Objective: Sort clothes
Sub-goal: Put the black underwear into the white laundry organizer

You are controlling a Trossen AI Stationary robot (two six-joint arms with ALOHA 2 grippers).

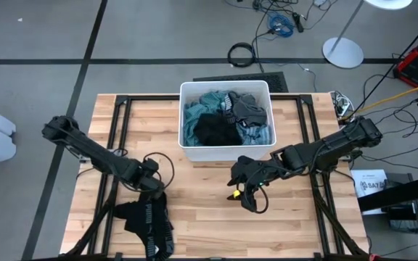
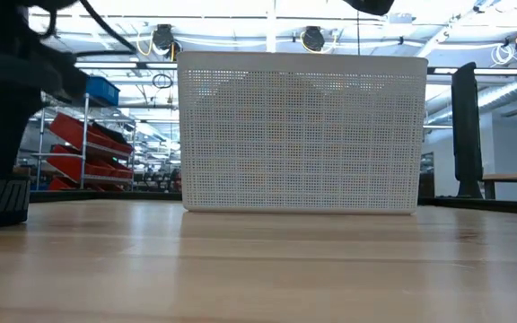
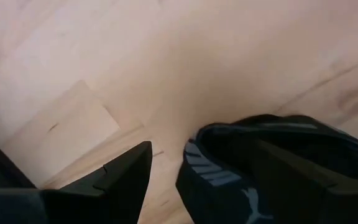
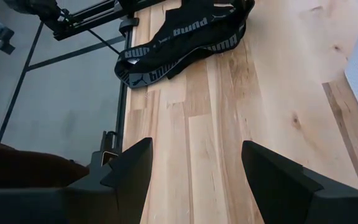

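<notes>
One black garment (image 1: 149, 221) lies by the bench's (image 1: 194, 210) near left edge, the left gripper (image 1: 153, 190) over it, fingers wide. The right gripper (image 1: 244, 190), spread and empty, hangs mid-bench before the bin (image 1: 225, 88) of clothes (image 1: 223, 119).

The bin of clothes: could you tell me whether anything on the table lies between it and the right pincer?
Nothing visible does. The right pincer hangs open just in front of the bin, with only bare table between them.

Grey concrete floor (image 1: 122, 29) w/ dark tape lines. Cables (image 1: 281, 22) at 12 o'clock beyond the wooden table (image 1: 209, 217), white lamp base (image 1: 342, 52) at 1. Red shelving (image 2: 79, 152) in bkgd, ceiling lights (image 2: 312, 38) overhead.
</notes>
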